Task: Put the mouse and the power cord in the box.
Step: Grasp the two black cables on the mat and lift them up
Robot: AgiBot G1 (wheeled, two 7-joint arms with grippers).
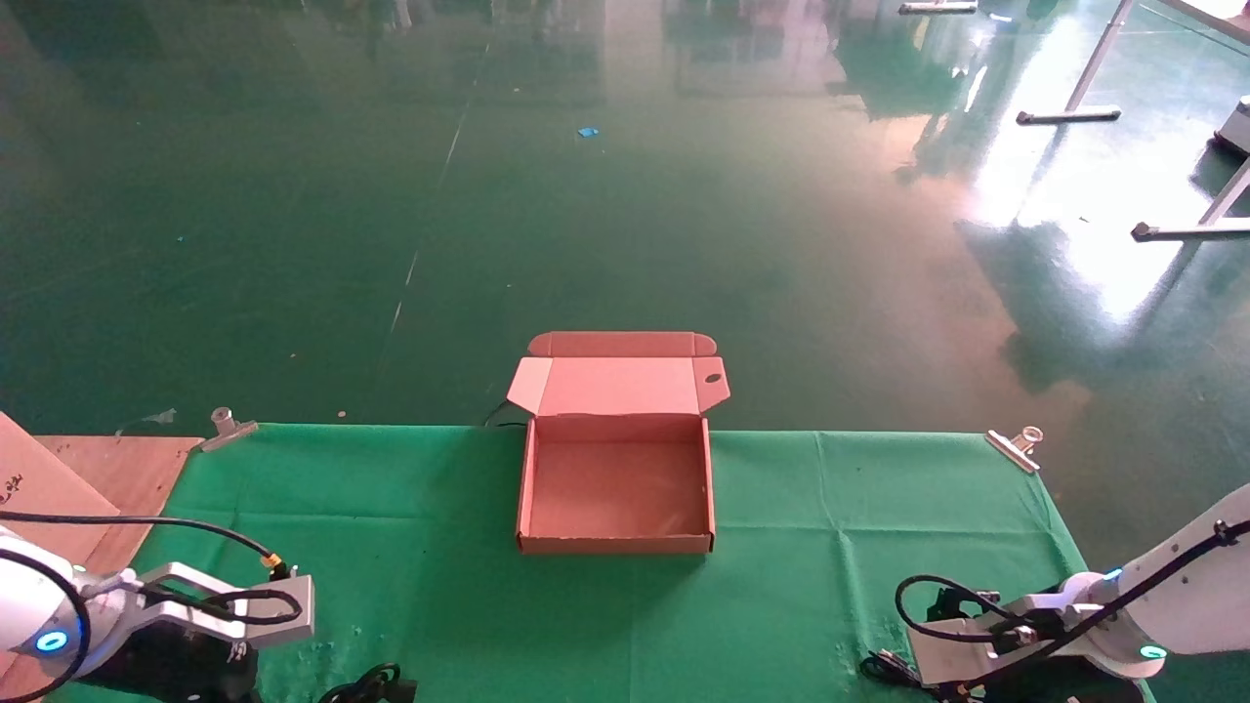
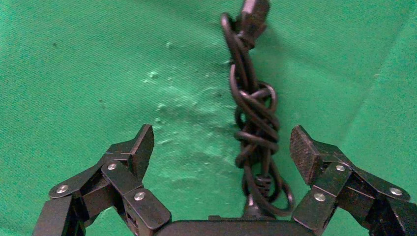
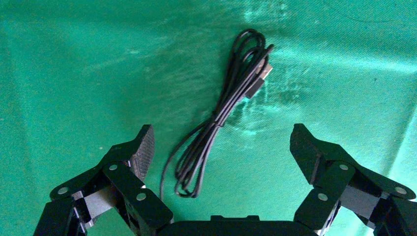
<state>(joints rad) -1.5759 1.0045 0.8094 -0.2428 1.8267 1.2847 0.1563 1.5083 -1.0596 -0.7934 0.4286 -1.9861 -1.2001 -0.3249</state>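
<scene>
The box (image 1: pixel 615 543) stands open and empty at the middle of the green cloth, its lid (image 1: pixel 617 384) folded back over the far edge. The power cord (image 2: pixel 255 123), a thick black twisted bundle with a plug end, lies on the cloth between the fingers of my open left gripper (image 2: pixel 221 135), nearer one pad; part of the power cord (image 1: pixel 376 683) shows near the front edge. My right gripper (image 3: pixel 222 132) hangs open over a thin looped black wire (image 3: pixel 216 118) with a USB plug. The mouse body is out of view.
Metal clips (image 1: pixel 227 427) (image 1: pixel 1016 447) hold the green cloth (image 1: pixel 879 527) at the table's far corners. A wooden board (image 1: pixel 107 469) lies at the far left. My left arm (image 1: pixel 195 615) and right arm (image 1: pixel 1074 625) sit low at the front corners.
</scene>
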